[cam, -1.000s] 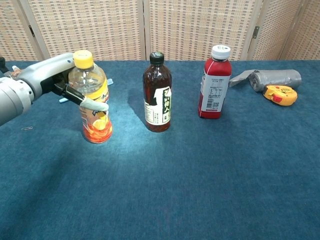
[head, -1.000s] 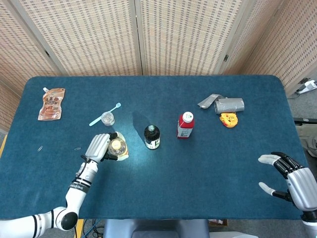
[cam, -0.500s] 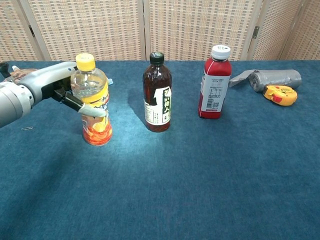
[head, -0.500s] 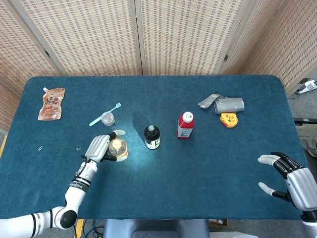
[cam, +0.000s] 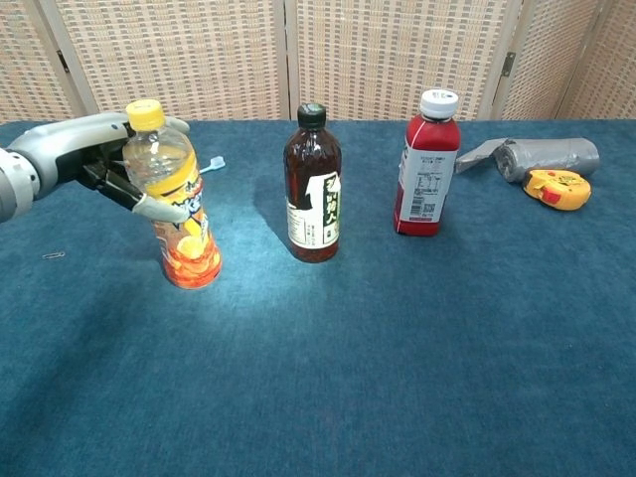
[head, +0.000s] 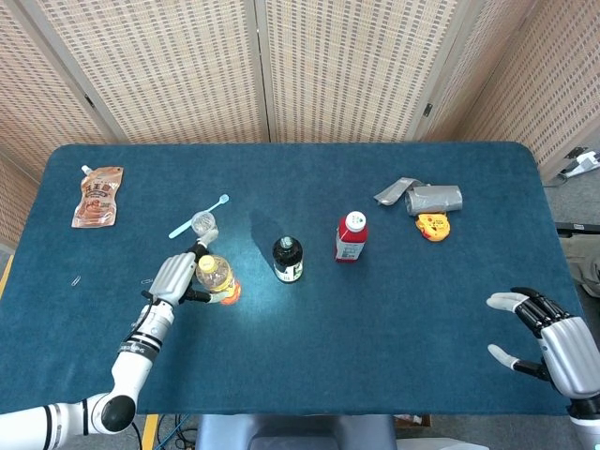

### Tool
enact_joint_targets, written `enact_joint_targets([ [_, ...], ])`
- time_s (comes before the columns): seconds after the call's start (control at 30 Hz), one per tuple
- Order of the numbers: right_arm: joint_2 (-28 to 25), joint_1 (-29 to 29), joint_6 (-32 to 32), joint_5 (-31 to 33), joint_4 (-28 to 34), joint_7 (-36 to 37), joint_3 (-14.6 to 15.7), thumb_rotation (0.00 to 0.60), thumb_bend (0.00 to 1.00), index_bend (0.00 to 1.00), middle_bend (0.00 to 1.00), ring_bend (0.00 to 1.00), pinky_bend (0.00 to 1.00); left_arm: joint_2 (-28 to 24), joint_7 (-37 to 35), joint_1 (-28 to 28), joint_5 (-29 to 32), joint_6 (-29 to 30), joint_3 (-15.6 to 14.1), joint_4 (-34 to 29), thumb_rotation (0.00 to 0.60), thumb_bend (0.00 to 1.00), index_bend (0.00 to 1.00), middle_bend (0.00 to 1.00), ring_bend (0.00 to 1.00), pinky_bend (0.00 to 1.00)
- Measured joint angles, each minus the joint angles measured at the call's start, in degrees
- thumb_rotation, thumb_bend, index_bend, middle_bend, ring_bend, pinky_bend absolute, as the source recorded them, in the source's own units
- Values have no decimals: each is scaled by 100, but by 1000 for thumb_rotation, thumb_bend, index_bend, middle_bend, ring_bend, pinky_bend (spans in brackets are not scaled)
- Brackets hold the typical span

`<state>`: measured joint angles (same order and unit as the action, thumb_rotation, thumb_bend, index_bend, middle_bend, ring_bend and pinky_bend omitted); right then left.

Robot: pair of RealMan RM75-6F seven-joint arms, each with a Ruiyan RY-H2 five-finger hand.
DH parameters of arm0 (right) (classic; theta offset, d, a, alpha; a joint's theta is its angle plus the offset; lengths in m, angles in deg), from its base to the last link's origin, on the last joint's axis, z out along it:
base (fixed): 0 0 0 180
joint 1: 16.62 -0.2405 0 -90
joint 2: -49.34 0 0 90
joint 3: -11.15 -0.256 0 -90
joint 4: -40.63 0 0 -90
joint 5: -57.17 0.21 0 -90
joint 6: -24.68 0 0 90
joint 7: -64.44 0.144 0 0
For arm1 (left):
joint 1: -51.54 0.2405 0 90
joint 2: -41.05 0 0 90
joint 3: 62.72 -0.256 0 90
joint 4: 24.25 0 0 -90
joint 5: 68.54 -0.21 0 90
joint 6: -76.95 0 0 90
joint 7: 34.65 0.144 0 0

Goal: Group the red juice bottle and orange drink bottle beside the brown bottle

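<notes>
The orange drink bottle (head: pixel 217 279) (cam: pixel 181 227), yellow-capped, leans with its top toward the left while its base stays on the blue table. My left hand (head: pixel 172 278) (cam: pixel 97 165) grips its upper half, fingers behind and thumb in front. The brown bottle (head: pixel 288 260) (cam: pixel 312 189) stands upright just right of it, with a gap between them. Further right, the red juice bottle (head: pixel 351 236) (cam: pixel 427 169) with a white cap stands upright. My right hand (head: pixel 548 342) hovers open near the table's front right corner and holds nothing; only the head view shows it.
A grey roll (head: pixel 434 199) (cam: pixel 547 157) and a yellow tape measure (head: pixel 432 225) (cam: pixel 556 189) lie at the back right. A toothbrush (head: pixel 199 216) and a small clear cup (head: pixel 203 223) lie just behind my left hand. A brown pouch (head: pixel 97 197) lies far left.
My left hand has drawn leftward and the orange bottle's top has tipped left with it, from upright to leaning. The right hand and the other bottles have not moved.
</notes>
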<state>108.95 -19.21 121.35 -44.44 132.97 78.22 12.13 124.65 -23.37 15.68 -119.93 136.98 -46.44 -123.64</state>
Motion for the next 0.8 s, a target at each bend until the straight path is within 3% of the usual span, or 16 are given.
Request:
enact_joint_targets([
  [0.23,20,-9,-42,20,-6,-34,-6,600,98,357,350,231,410,-452,146,59,211,36,-50,-522,600,44,0,82,161,398],
  [0.43,36,-14,-85,67,-14,-102,-18,600,98,357,350,231,410,-932,322,180,219,112,-264,-938,600,44,0,72,157,382],
  [0.63,39,-17,-176,242,-13,-262,-72,600,98,357,350,231,410,-1323,475,427,-351,326,-653,-1150,600,44,0,72,152,365],
  [0.8,30,-33,-338,489,25,-401,-134,600,98,357,350,231,410,-1528,718,799,-1224,765,-1196,-1098,600,44,0,73,151,359],
])
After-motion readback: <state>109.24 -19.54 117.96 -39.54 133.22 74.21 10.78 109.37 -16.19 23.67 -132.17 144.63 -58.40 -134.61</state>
